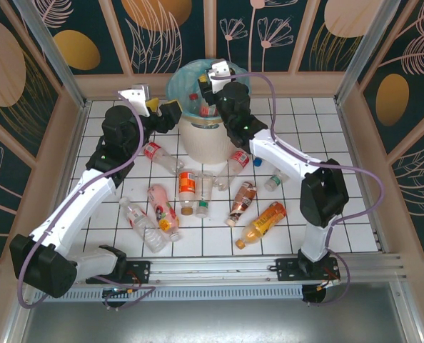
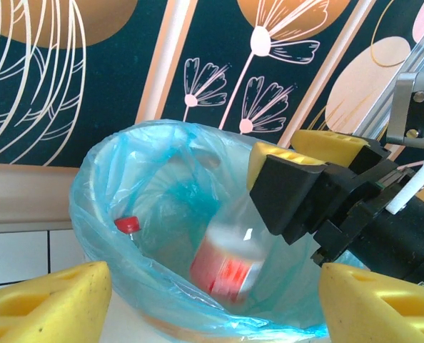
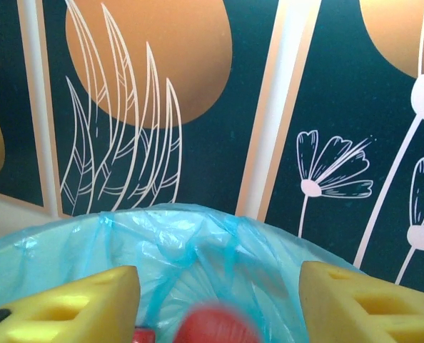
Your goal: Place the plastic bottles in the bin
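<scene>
A: Right gripper [image 3: 219,293] first: how do the jaws stand?

B: Apart, yellow pads [image 3: 76,307] wide, holding nothing. A blurred red-labelled bottle [image 2: 226,268] sits just below them, inside the bin [image 1: 208,146], so I judge it is in free fall

A: And the left gripper [image 2: 212,314]?

B: Open as well, and empty. It is just beside the bin's near rim and close to the right gripper

A: So what can go wrong?

B: Mostly the two arms. They crowd the same opening, and a careless retreat by either could knock the other. The left pads also hang near the liner [image 2: 105,179]. Snagging it could drag the bag out or tip the bin, which looks light, with a red-capped bottle [image 2: 128,224] lying in it too

A: And further out?

B: Some ten bottles [image 1: 187,187] lie clustered on the table [image 1: 326,128] in front of the bin. They are round and smooth, so one may slip from a pinch or roll, and reaching for it may shove its neighbours away
</scene>
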